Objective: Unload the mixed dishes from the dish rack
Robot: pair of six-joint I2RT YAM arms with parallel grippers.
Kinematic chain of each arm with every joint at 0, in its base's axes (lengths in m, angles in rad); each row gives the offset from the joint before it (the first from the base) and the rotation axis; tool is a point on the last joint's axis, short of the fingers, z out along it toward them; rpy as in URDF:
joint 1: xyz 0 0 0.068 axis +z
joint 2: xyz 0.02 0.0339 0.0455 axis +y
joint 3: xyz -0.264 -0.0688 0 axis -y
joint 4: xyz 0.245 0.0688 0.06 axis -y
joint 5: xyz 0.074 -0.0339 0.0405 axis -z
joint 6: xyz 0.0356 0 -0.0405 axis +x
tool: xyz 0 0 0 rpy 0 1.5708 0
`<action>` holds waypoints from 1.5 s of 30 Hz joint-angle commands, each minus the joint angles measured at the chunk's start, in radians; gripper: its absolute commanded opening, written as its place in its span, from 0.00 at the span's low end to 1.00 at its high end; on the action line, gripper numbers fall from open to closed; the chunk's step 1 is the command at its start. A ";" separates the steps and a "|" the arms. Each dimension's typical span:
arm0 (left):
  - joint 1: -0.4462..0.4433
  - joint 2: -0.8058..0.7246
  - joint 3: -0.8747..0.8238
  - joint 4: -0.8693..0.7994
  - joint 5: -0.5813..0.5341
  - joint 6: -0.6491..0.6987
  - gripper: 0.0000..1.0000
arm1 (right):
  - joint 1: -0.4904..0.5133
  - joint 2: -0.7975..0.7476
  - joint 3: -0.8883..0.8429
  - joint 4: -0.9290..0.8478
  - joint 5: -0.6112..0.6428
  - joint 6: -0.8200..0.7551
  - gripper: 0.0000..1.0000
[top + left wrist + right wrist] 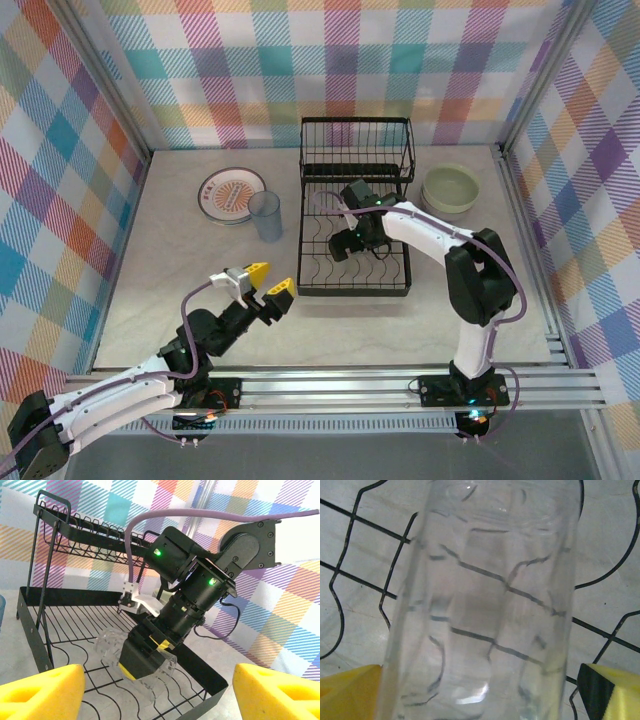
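Observation:
The black wire dish rack (355, 150) stands at the middle back of the table. A clear glass tumbler (107, 645) lies on its side on the rack's lower level (75, 625). My right gripper (350, 243) reaches down into the rack and stands open astride that tumbler (490, 595), with a yellow fingertip (350, 692) on either side. My left gripper (265, 282) hovers open and empty over the table in front of the rack's near left corner, facing the rack. A white plate with an orange pattern (230, 195) and a bluish tumbler (265, 215) stand left of the rack.
Stacked pale green bowls (450, 188) sit on the table right of the rack. The raised basket section (355, 140) is at the rack's back. Checked walls close in the table on three sides.

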 commanded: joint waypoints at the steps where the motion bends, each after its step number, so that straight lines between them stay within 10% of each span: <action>1: 0.006 -0.019 -0.016 -0.012 -0.011 -0.011 0.77 | -0.002 0.038 0.047 -0.002 0.000 0.079 0.99; 15: 0.005 -0.045 -0.020 -0.028 -0.019 -0.002 0.78 | 0.023 0.049 0.049 -0.024 0.108 0.181 1.00; 33: 0.006 -0.084 -0.021 -0.062 -0.011 -0.008 0.79 | 0.038 -0.066 -0.011 0.033 0.068 0.202 0.68; 38: 0.006 -0.077 -0.022 -0.042 0.003 -0.018 1.00 | 0.038 -0.184 -0.085 0.111 0.056 0.239 0.62; 45: 0.006 0.023 -0.006 0.022 0.075 -0.031 1.00 | 0.031 -0.316 -0.159 0.175 0.033 0.292 0.60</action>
